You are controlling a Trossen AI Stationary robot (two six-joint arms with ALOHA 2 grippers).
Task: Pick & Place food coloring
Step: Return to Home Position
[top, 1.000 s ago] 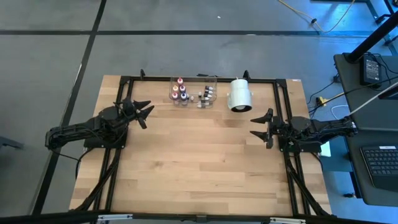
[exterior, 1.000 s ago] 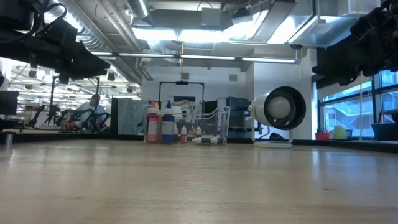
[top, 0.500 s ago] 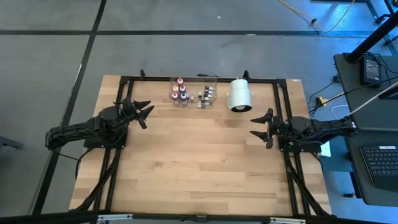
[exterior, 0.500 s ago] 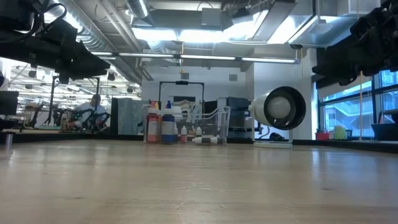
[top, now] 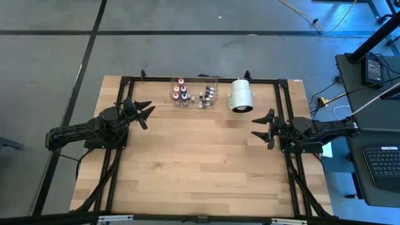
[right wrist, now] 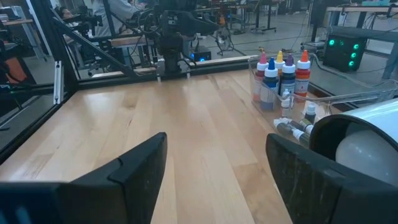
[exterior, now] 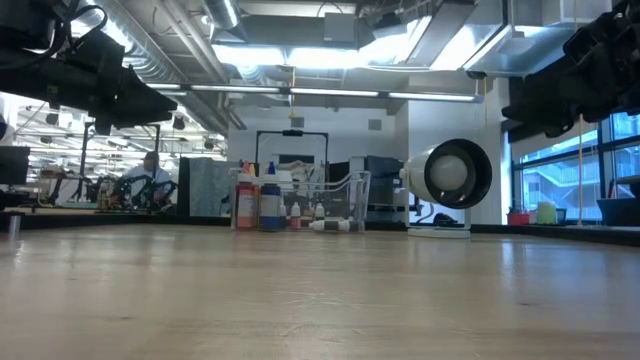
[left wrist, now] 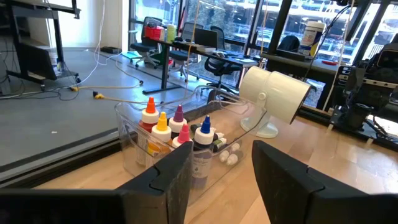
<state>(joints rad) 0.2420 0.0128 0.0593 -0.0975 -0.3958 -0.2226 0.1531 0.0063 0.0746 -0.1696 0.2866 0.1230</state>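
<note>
The food coloring bottles (top: 180, 94) are inside the clear bin (top: 195, 79) at the upper centre of the high view, at the far edge of the desk (top: 200, 162). The tall bottles with coloured tops stand upright in the bin's left part. The small vials sit in its right part. A white cylinder (top: 241, 95) lies just beside the bin, to its right. The left arm (top: 94, 130) rests at middle left and the right arm (top: 312, 132) at middle right, both well apart from the bin. The jaws of both arms stand apart and hold nothing.
</note>
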